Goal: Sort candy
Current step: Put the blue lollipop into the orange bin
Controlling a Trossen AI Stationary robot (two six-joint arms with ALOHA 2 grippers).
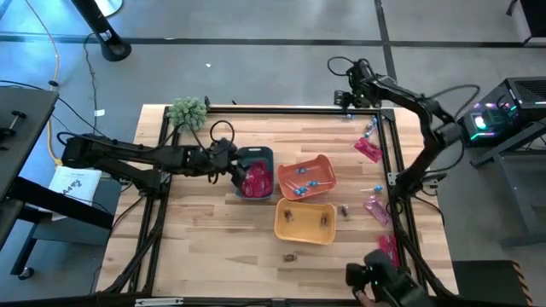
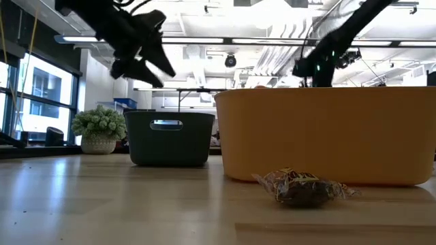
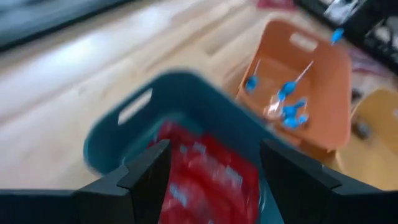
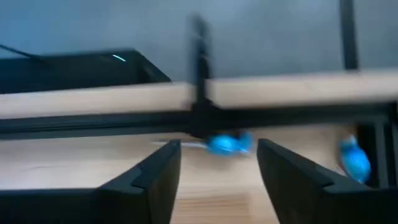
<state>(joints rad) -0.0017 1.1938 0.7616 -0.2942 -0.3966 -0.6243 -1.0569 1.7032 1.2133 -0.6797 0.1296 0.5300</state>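
My left gripper stands open just above the grey-blue bin, which is filled with pink-red packets. My right gripper is open over the table's far right corner, with a blue-headed lollipop lying on the wood just beyond its fingers and a second one off to one side. The orange bin holds lollipops; the yellow bin holds brown pieces. Loose packets, lollipops and brown pieces lie on the table's right part.
A fuzzy green plant ball sits at the far left corner. A black frame rail runs around the table's edges. A dark device sits at the near right edge. Bare wood lies near and left of the bins.
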